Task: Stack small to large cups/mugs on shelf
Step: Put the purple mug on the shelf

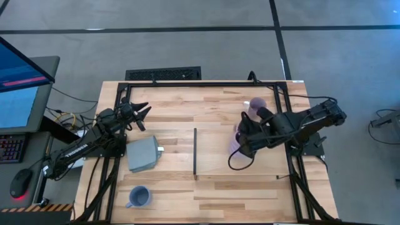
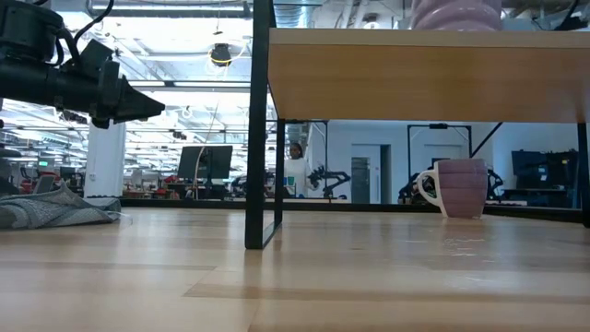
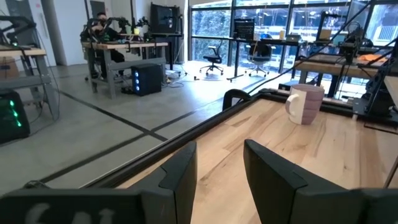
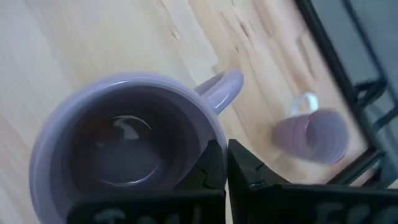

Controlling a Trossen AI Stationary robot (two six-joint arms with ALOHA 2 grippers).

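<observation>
Over the shelf (image 1: 215, 140), right end effector (image 4: 225, 163) pinching lavender mug (image 4: 118, 149).

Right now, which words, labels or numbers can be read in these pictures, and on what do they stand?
Nothing can be read with certainty.
White lettering on left arm: too small to read.
Monitor: text blurred.
Pale marks on the body of the left gripper: blurred.
</observation>
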